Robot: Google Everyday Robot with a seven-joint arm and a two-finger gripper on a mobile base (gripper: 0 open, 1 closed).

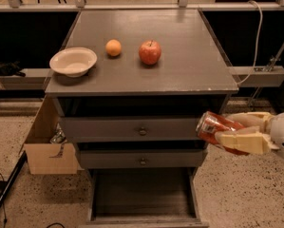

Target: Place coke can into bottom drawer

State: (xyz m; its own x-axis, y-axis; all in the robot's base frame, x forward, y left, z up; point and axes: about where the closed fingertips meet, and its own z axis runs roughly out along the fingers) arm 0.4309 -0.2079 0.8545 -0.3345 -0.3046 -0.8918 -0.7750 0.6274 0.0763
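Soft overhead light falls evenly on the flat grey counter top (189,56), which shows a faint pale sheen toward its back edge. Near the left edge, the shallow white bowl (73,61) casts a short shadow toward the front-left corner. The small round orange (113,47) and the shiny red apple (150,52) have tight shadows beneath them. Below the front edge there is a dark recess, and the wood-floored bottom drawer (141,194) is dim. Below the front-right corner, the cream gripper (223,128) is brightly lit and clasps the wrinkly red coke can (212,124), whose silvery end glints.
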